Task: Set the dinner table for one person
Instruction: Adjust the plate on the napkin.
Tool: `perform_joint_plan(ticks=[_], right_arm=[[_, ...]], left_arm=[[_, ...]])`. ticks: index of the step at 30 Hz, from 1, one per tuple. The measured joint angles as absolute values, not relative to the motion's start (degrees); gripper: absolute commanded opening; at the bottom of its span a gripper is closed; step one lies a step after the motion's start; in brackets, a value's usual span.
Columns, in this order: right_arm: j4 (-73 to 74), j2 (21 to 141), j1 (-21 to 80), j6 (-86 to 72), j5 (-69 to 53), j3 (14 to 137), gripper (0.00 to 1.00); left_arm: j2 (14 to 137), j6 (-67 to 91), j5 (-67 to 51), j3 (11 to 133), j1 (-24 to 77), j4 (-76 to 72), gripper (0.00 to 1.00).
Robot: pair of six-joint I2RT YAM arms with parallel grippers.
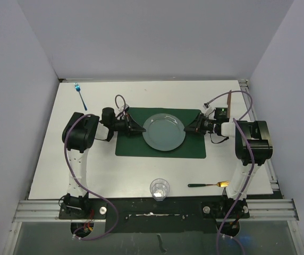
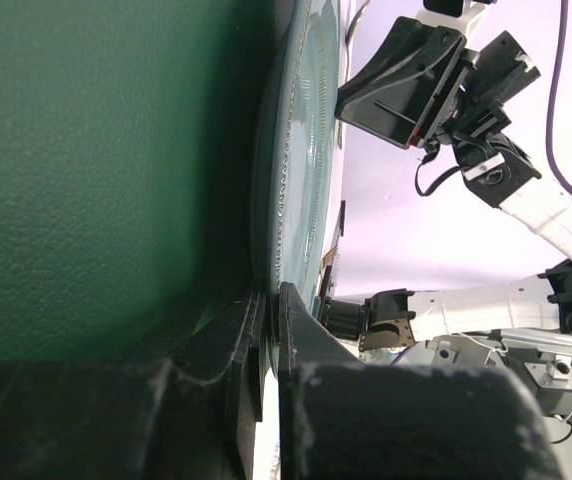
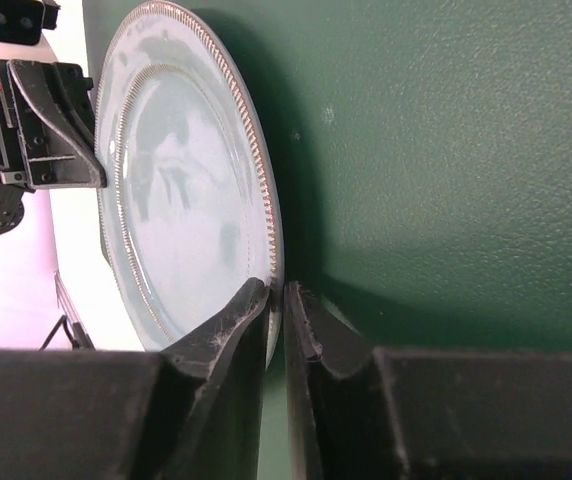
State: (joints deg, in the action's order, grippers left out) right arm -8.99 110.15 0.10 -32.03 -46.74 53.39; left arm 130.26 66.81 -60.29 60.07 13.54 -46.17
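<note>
A pale blue-grey plate (image 1: 164, 132) lies over the middle of a dark green placemat (image 1: 136, 149) on the white dinner table (image 1: 51, 170). My left gripper (image 1: 141, 129) is at the plate's left rim and my right gripper (image 1: 186, 129) is at its right rim. In the left wrist view the beaded rim of the plate (image 2: 301, 180) runs down into the shut left gripper (image 2: 269, 292). In the right wrist view the plate (image 3: 181, 190) has its edge pinched in the right gripper (image 3: 277, 288), with the placemat (image 3: 446, 150) behind. Whether the plate touches the mat I cannot tell.
A clear glass (image 1: 160, 188) stands near the front edge, with a dark-handled, gold-headed fork (image 1: 209, 185) to its right. A blue utensil (image 1: 80, 94) lies at the back left. A brown utensil (image 1: 229, 106) lies at the back right, by the right arm.
</note>
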Motion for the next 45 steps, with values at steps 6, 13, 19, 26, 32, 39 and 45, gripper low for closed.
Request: perform_joint_plan(ticks=[6, 13, 19, 26, 32, 39, 45], right_arm=[[-9.4, 110.4, 0.5, -32.2, -46.8, 53.4, 0.33], [-9.6, 110.9, 0.6, -32.2, -46.9, 53.4, 0.22], [-10.4, 111.8, 1.1, -32.6, -48.1, 53.9, 0.22], [-11.4, 113.3, 1.9, -33.6, -49.2, 54.8, 0.01], [-11.9, 113.6, 2.0, -34.5, -49.3, 54.9, 0.0], [-13.3, 113.8, 2.2, -35.2, -49.1, 54.6, 0.0], [-13.7, 113.6, 2.7, -35.5, -48.3, 54.6, 0.0]], left_arm=[[130.3, 65.7, -60.3, 59.8, 13.5, -45.7, 0.0], [130.3, 62.9, -60.5, 60.1, 13.4, -42.7, 0.0], [130.3, 60.2, -61.4, 61.5, 13.4, -39.1, 0.0], [130.3, 57.7, -62.1, 62.6, 13.4, -35.8, 0.0], [130.2, 56.3, -62.3, 63.0, 13.3, -34.2, 0.0], [128.8, 54.1, -61.0, 63.0, 13.3, -30.8, 0.0], [127.7, 53.2, -59.7, 63.0, 13.3, -28.6, 0.0]])
